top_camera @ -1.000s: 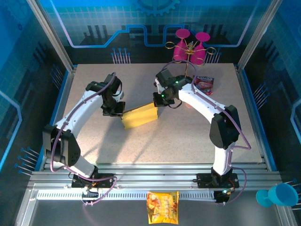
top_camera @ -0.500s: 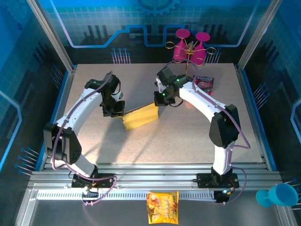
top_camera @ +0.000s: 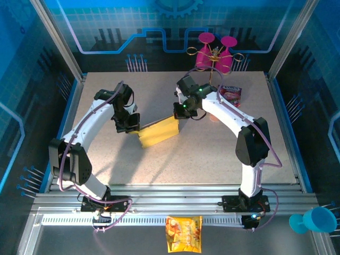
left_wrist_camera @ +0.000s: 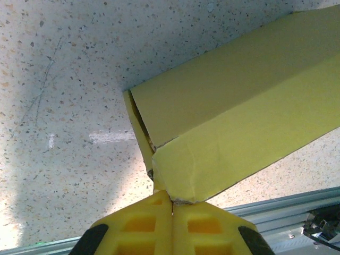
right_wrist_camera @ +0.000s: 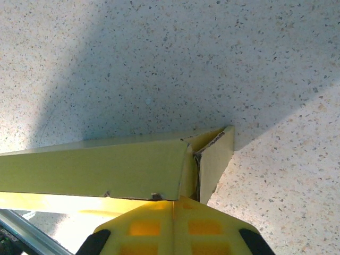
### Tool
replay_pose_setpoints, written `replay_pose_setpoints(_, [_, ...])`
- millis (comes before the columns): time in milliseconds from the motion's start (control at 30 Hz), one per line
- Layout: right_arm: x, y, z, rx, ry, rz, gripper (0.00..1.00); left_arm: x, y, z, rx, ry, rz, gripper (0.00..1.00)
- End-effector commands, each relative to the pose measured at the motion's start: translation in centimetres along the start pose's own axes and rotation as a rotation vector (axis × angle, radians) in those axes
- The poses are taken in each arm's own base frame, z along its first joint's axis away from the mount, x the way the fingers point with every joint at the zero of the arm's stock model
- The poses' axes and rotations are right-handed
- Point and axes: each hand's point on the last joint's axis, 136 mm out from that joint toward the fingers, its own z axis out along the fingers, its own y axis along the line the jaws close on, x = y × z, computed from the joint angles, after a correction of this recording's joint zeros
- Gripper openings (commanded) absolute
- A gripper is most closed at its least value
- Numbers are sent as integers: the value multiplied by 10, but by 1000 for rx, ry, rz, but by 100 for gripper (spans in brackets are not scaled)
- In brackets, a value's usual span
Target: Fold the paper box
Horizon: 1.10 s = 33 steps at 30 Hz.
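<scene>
The paper box (top_camera: 158, 131) is a golden-yellow, shallow rectangular form in the middle of the table, stretched between my two grippers. My left gripper (top_camera: 133, 125) is at its left end. In the left wrist view its fingers (left_wrist_camera: 171, 199) are shut, with the corner of the box's end flap (left_wrist_camera: 186, 170) pinched at their tips. My right gripper (top_camera: 178, 113) is at the right end. In the right wrist view it (right_wrist_camera: 175, 200) is shut on the lower edge of the box (right_wrist_camera: 95, 167), beside a folded-in end flap (right_wrist_camera: 215, 154).
Two pink cups (top_camera: 215, 56) on a gold stand sit at the back edge, with a red packet (top_camera: 231, 94) beside the right arm. An orange snack bag (top_camera: 184, 232) lies on the front rail. A blue cup (top_camera: 313, 220) is at the lower right. Frame posts and glass walls ring the table.
The left arm's wrist and elbow have crept slightly left and back. The box and the right arm have barely moved, and both grippers stay shut.
</scene>
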Motion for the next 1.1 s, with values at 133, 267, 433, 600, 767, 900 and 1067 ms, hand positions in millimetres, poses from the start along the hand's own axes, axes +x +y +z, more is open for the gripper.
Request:
replay_pose_setpoints(133, [12, 12, 7, -57, 82, 16, 0, -2, -17, 7, 121, -16, -17, 0])
replay_pose_setpoints(267, [11, 12, 4, -56, 76, 18, 0, 0, -12, 10, 98, -12, -4, 0])
replay_pose_setpoints(433, [11, 11, 4, -59, 76, 23, 0, 4, -8, 17, 96, -10, -6, 0])
replay_pose_setpoints(600, [11, 11, 5, -58, 77, 27, 0, 6, -6, 18, 94, -7, -9, 0])
replay_pose_setpoints(767, [10, 11, 4, -57, 74, 27, 0, 10, -3, 17, 82, -5, -3, 0])
replay_pose_setpoints(900, [11, 10, 5, -56, 77, 25, 0, 14, -1, 23, 86, 2, -7, 0])
replay_pose_setpoints(1067, [15, 7, 8, -49, 88, 17, 0, 16, 6, 31, 66, 0, -7, 0])
